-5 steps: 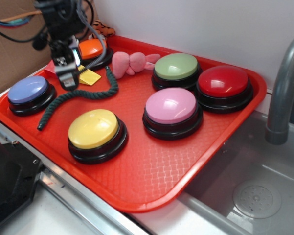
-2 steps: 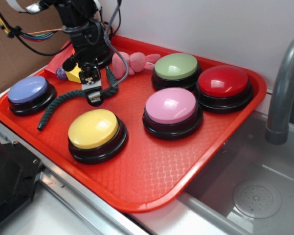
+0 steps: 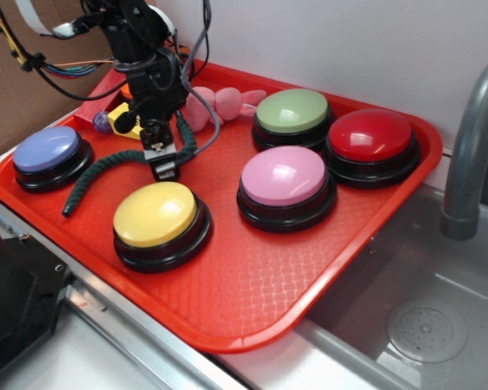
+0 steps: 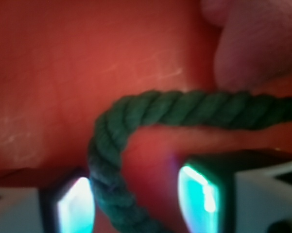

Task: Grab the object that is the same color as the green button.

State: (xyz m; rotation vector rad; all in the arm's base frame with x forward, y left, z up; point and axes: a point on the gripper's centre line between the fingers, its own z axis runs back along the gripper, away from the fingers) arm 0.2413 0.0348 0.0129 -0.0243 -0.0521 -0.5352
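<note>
rope (image 4: 136,116) on red tray (image 3: 252,276), curving left of pink plush (image 3: 215,104), behind yellow button (image 3: 156,214) | my gripper (image 3: 162,166) low over its bend | jaws open, rope between them, unclamped | green button (image 3: 292,111) at back

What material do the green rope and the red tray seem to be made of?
The green rope looks like twisted fibre, perhaps cotton: spiral strands and a matte, slightly fuzzy surface show in the wrist view. The red tray looks like hard moulded plastic, with a fine embossed grid pattern, a soft sheen and a raised smooth rim.
</note>
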